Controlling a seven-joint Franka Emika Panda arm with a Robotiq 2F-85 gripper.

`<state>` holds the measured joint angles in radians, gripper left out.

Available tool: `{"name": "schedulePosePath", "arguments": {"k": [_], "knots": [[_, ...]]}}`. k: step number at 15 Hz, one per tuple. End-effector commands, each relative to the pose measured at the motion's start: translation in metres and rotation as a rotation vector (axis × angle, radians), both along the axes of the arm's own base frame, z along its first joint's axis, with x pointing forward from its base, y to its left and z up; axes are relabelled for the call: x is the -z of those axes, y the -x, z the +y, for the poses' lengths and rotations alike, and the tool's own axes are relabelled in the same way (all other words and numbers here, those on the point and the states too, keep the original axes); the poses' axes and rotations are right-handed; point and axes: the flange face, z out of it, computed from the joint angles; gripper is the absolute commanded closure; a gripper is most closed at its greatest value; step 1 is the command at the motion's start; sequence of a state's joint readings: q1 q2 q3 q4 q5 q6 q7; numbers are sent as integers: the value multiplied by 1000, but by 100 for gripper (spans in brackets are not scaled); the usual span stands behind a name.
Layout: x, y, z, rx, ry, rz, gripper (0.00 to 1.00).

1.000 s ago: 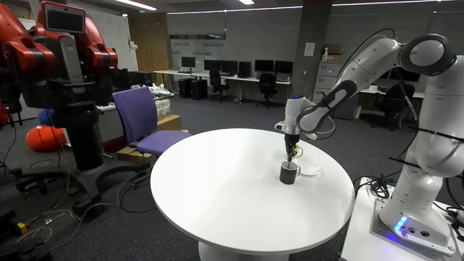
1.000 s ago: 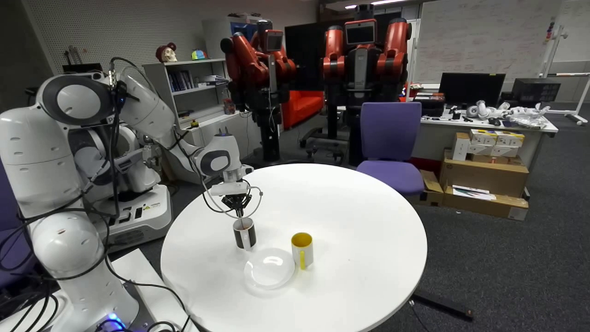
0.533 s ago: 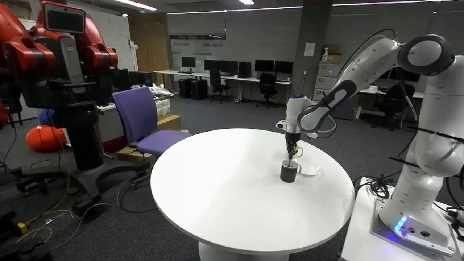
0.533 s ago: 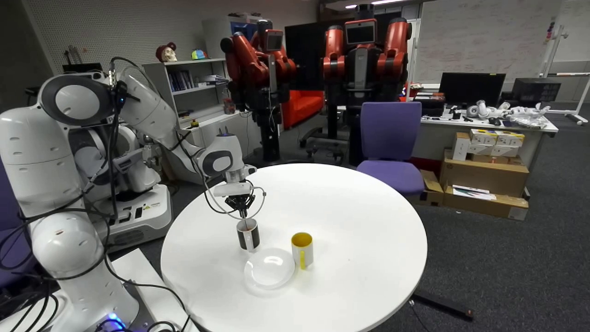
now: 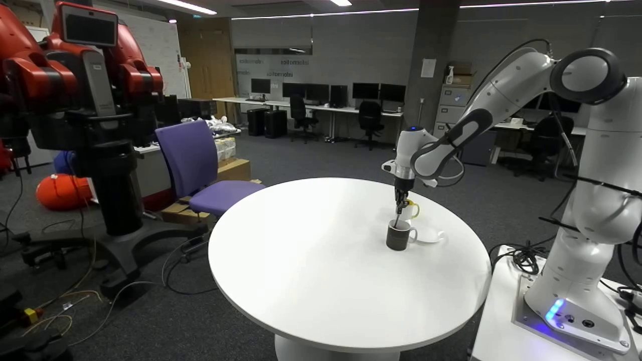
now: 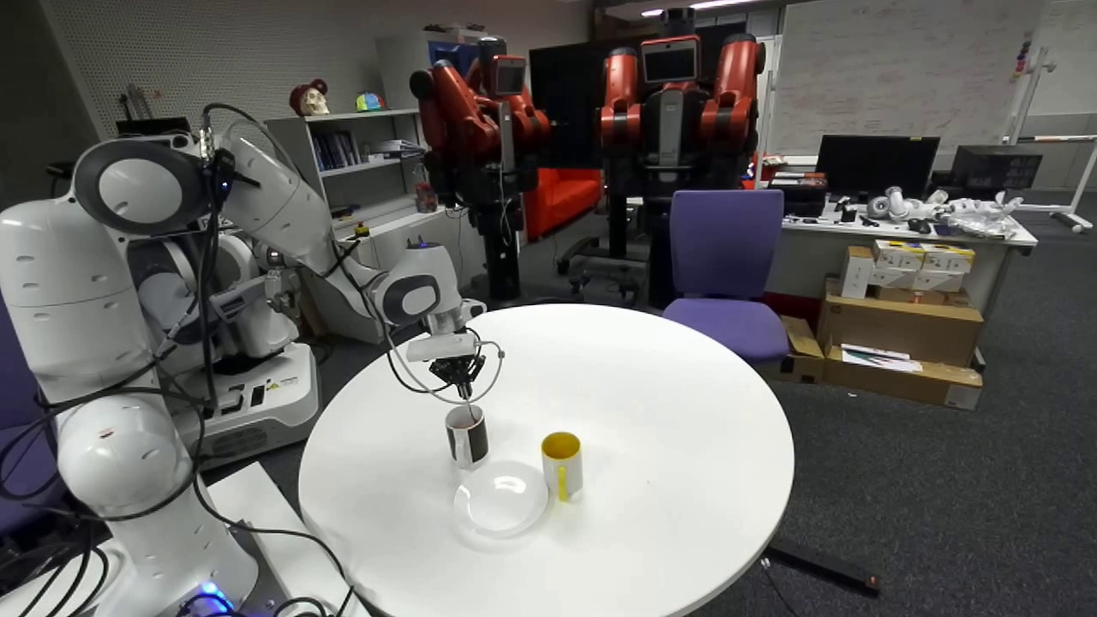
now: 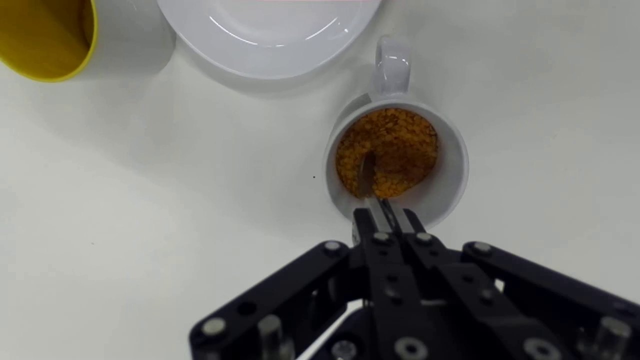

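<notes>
My gripper point(image 7: 386, 216) is shut on a thin dark utensil point(image 7: 367, 172), likely a spoon. The utensil slants down into a dark mug with a white inside and handle point(image 7: 393, 67); its lower end is buried in orange grains point(image 7: 400, 132). In both exterior views the gripper point(image 6: 465, 392) hangs just above the rim of this mug point(image 5: 397, 239), which stands upright on the round white table point(image 5: 311, 260). Beside it lies a white plate point(image 6: 480, 518) with nothing on it. Past the plate is a white mug with yellow inside and handle point(image 6: 552, 471).
A purple chair point(image 6: 727, 257) stands against the far side of the table. Loose cables point(image 5: 526, 258) lie by the arm's base. Red robots point(image 6: 677, 94) stand behind, away from the table.
The gripper has shifted slightly and tilted, so the utensil leans more. The dark mug has slid a little along the table with it, nearer the plate. Plate and yellow mug are unmoved.
</notes>
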<state>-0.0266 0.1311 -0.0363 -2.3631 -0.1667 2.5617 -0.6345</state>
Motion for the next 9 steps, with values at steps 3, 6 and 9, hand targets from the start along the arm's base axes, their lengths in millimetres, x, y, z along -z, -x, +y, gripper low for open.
{"name": "schedulePosePath", "arguments": {"k": [3,6,9], "knots": [[0,8,-2,-32,9,6,99],[2,14,2,-39,-1,26,99],[2,13,12,-60,-16,34,99]]}}
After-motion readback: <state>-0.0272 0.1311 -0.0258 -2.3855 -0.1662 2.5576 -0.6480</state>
